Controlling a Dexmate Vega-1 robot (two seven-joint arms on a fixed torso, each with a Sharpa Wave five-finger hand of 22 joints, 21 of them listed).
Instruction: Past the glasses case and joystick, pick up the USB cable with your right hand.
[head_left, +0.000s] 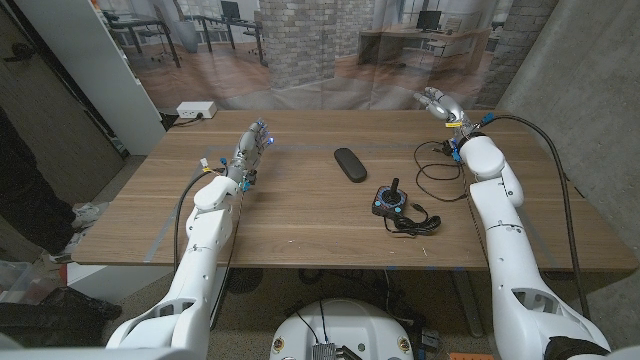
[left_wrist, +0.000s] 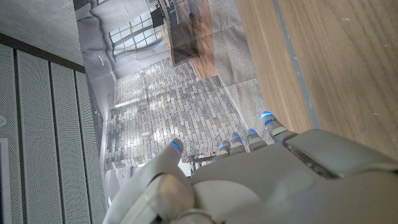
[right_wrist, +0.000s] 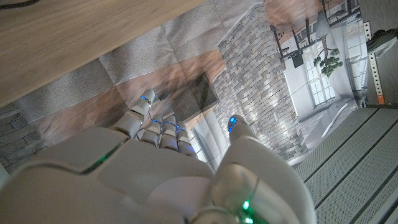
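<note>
Honestly, the USB cable (head_left: 441, 172) is loosely looped on the bench (head_left: 300, 215) just beyond the joystick (head_left: 391, 200): light, floppy, probably best pinched mid-loop. Nothing is held in the right hand (head_left: 440, 103), fingers apart, raised past the cable.

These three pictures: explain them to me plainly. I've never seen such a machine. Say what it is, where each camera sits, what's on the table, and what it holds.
It is a two-armed robot standing at a wooden table. The wide picture looks down from its head; the other two come from cameras on each wrist, looking along the back of that hand. The left hand and the right hand are both over the table's far part, fingers apart, holding nothing. On the table lie a dark glasses case, a small joystick with its cord, and a thin black USB cable looped beside the right arm.
</note>
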